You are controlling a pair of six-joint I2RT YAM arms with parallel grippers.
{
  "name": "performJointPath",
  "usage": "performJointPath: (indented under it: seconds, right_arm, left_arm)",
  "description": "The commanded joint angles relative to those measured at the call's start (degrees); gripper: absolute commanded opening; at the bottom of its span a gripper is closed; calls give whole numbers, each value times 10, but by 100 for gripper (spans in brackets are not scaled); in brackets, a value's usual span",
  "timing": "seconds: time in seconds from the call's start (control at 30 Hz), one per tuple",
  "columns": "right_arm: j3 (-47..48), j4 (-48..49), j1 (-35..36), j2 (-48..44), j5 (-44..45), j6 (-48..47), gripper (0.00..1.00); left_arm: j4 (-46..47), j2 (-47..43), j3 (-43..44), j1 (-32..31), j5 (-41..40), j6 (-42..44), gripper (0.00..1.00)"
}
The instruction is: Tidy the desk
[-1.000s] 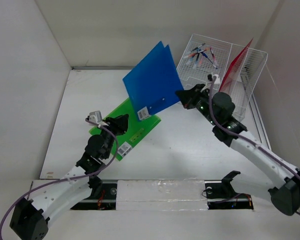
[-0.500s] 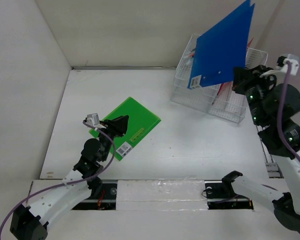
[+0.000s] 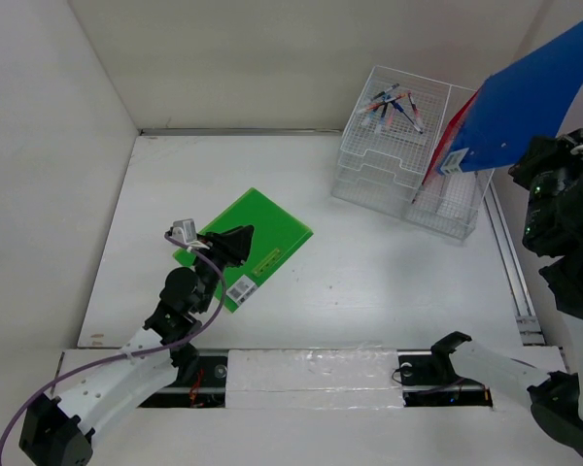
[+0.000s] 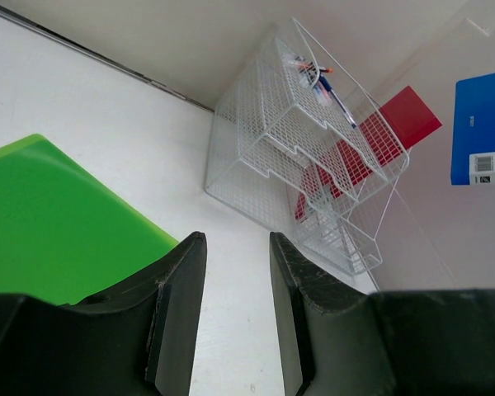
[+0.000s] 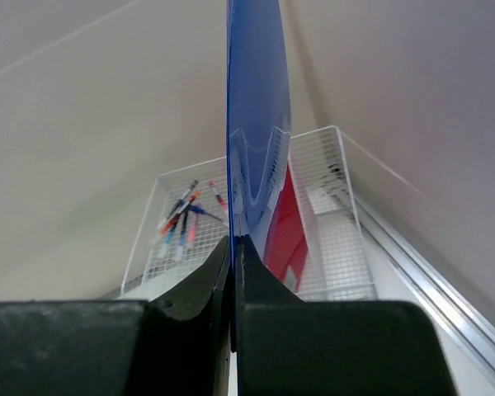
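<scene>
The top view looks steeply down over the whole bench (image 3: 369, 282) from the side away from the wire rack (image 3: 408, 175). The left wrist view sits low, facing the rack from well off. The right wrist view looks past the right hand (image 5: 233, 247) along the blue folder (image 5: 256, 124), seemingly nearer the rack. All three share it.

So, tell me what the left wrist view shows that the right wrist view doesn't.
Only left wrist: the green folder on the desk, and the left gripper, empty, jaws apart. Only right wrist: the right gripper shut on the edge of the blue folder. Both: the wire rack, its pens, the red folder and the blue folder.
</scene>
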Motion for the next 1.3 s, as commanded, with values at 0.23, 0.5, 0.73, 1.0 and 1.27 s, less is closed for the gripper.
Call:
performJointPath:
  seconds: [0.23,0.5,0.73,1.0,1.27]
  right_arm:
    - [-42,79,-3,2,82,-60,0]
    - [-71,157,-8,59,18,-119,0]
    - [-88,170,-122,80,-157,-90,0]
    - [-117,207,-184,92,-267,-51,0]
    - [-139,220,-184,115,-313,-32,0]
  left_arm:
    - [27,0,-6,2,9,-3,33]
    - [23,-8,-6,2,6,-3,33]
    - [23,-7,-6,2,5,-3,33]
    - [27,0,-5,2,11,-5,33]
    - [27,4,-6,2,10,-4,33]
